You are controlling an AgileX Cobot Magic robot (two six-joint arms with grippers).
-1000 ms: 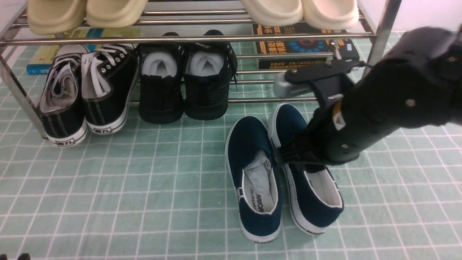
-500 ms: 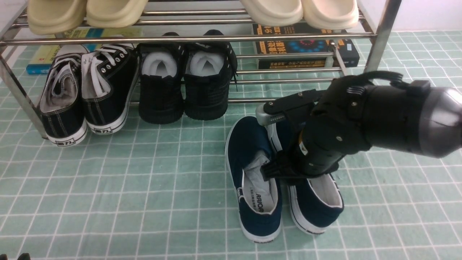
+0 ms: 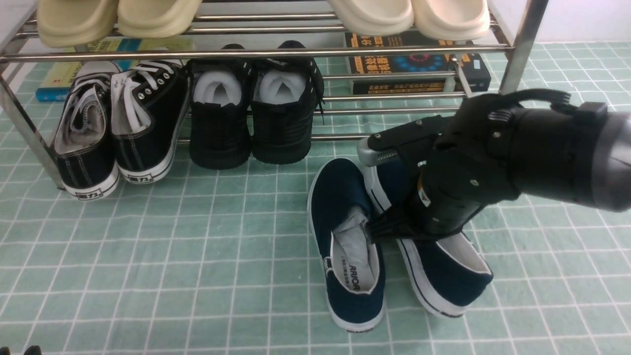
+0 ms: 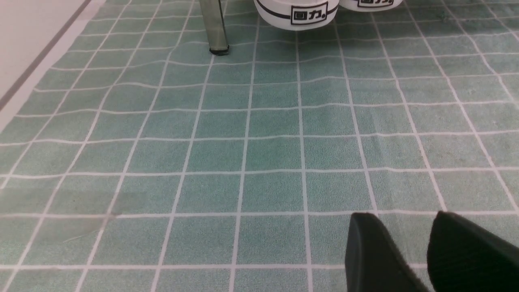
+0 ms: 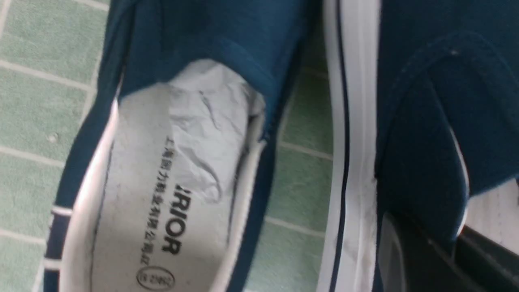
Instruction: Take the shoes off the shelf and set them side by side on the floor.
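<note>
Right gripper (image 3: 382,228) reaches down at about 3 o'clock on the floor (image 3: 197,256) and, as far as I can see, pinches the inner side wall of the right blue shoe (image 3: 453,276); the big black arm (image 3: 517,158) hides most of it. That shoe is off the shelf (image 3: 246,52) and down on the floor, toe at 11 o'clock and heel at 5 o'clock. The left blue shoe (image 3: 340,197) lies just beside it, at its 9 o'clock, toe to 12 o'clock, with white paper (image 3: 352,236) stuffed inside. The shelf stands at 12 o'clock. The left gripper (image 4: 405,227) hangs low over bare floor at 7 o'clock, its fingers (image 4: 377,251) a little apart, holding nothing.
</note>
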